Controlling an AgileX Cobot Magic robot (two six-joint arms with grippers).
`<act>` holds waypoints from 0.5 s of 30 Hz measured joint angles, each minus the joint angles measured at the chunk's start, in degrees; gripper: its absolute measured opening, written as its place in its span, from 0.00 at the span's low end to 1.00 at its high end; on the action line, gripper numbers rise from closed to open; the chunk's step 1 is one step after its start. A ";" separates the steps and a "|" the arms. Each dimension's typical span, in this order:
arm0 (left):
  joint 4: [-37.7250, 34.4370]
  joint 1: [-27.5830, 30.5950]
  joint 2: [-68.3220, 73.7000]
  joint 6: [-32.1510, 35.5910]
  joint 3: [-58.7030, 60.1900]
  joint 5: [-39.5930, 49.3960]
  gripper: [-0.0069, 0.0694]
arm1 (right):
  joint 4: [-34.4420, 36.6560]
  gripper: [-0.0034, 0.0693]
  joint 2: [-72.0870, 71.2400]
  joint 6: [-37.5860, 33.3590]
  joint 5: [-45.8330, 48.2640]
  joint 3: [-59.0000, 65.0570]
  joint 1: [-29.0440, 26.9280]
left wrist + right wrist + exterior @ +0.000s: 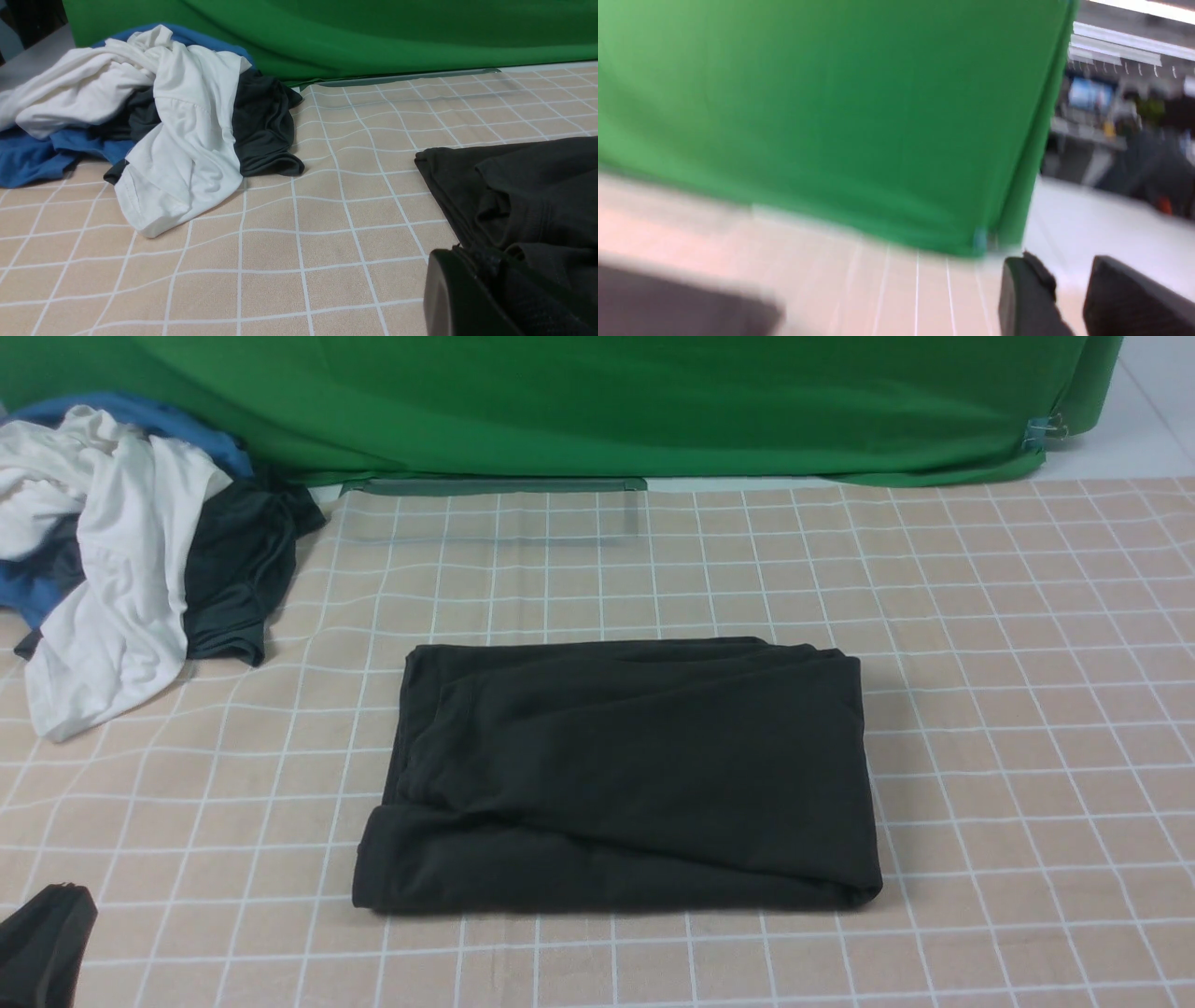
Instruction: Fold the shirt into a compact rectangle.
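The shirt (616, 775) lies folded into a black rectangle in the middle of the checked tablecloth (1027, 709), print and neck hidden. Its left edge shows in the left wrist view as the shirt (537, 186), and it is a blurred dark patch, the shirt (682, 303), in the right wrist view. My left gripper (47, 933) sits low at the near left corner, apart from the shirt; the left gripper (495, 266) is shut on nothing. My right gripper (1064, 268) is outside the front view, raised over the table's far right side, open with nothing between its fingers.
A heap of white, blue and dark teal-grey clothes (121, 569) lies at the back left, also seen as the heap (154, 121). A green backdrop (597, 401) hangs behind the table, held by a clip (1046, 429). A clear strip (495, 485) lies along the back edge.
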 joint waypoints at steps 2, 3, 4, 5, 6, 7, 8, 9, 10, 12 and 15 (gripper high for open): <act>0.00 0.00 0.00 0.00 0.00 0.00 0.12 | 0.00 0.37 -1.03 -0.10 0.35 3.49 -0.40; 0.00 0.00 0.00 0.00 0.00 0.00 0.12 | -0.06 0.37 -2.27 -0.15 0.98 6.82 -0.57; 0.00 0.00 0.00 0.00 0.00 0.00 0.12 | -0.06 0.37 -2.83 -0.15 1.52 7.87 -0.57; 0.00 0.00 0.00 0.00 0.00 0.05 0.12 | -0.06 0.37 -3.71 -0.15 3.36 9.08 -0.68; 0.00 0.00 -0.02 0.00 0.00 0.05 0.12 | -0.06 0.37 -3.99 -0.32 5.87 9.28 -0.74; 0.00 0.00 0.00 0.00 0.00 0.00 0.12 | -0.12 0.37 -4.08 -0.75 7.95 9.51 -0.79; 0.00 0.00 0.00 0.00 0.00 0.05 0.12 | -0.21 0.37 -4.05 -1.05 9.41 9.65 -0.79; 0.00 0.00 0.00 0.00 0.00 0.10 0.12 | -0.23 0.37 -4.05 -1.29 10.20 9.70 -0.79; 0.06 0.00 0.00 0.00 0.00 0.10 0.12 | -0.23 0.37 -4.10 -1.28 10.35 9.70 -0.86; 0.19 0.00 0.00 0.00 0.00 0.10 0.12 | -0.23 0.37 -4.27 -1.06 10.61 9.70 -0.86; 0.25 0.00 0.00 0.00 0.00 0.10 0.12 | -0.23 0.37 -4.27 -0.94 10.73 9.70 -0.86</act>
